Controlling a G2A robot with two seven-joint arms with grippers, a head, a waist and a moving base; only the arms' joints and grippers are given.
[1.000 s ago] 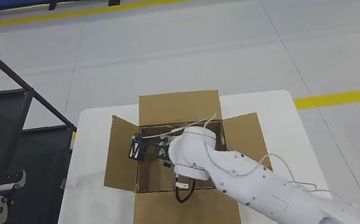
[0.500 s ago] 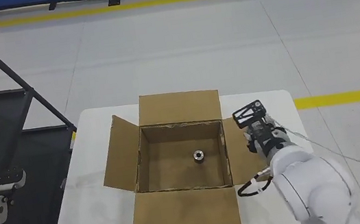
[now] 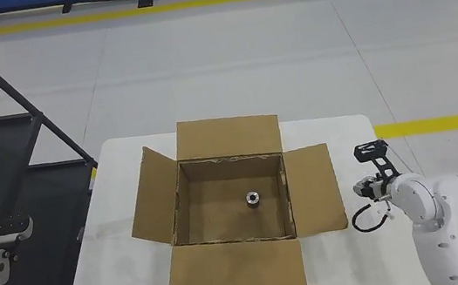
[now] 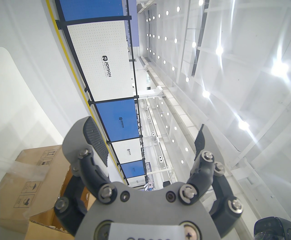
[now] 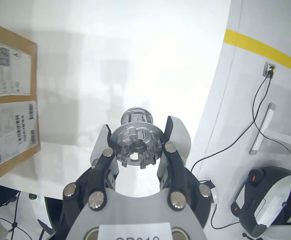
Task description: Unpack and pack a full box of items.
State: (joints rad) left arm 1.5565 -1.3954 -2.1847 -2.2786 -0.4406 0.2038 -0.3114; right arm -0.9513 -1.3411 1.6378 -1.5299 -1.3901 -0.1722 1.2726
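White worktop (image 3: 120, 246), open cardboard box (image 3: 238, 269) in the middle of it. Left claw (image 4: 146, 127) is spread wide, nothing in it. Right claw (image 5: 138, 126) is over the worktop beside the box's right flap, clenched on a metal hub (image 5: 136, 145). One small metal part (image 3: 253, 197) sits on the box floor.

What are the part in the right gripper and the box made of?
Flanged part: looks like cast or machined metal, alloy unclear; silver-grey, mostly matte, with bright glints on its edges and teeth.
Box: cardboard, likely corrugated; plain brown, uncoated, with stiff folded-out flaps and white paper labels stuck on one.
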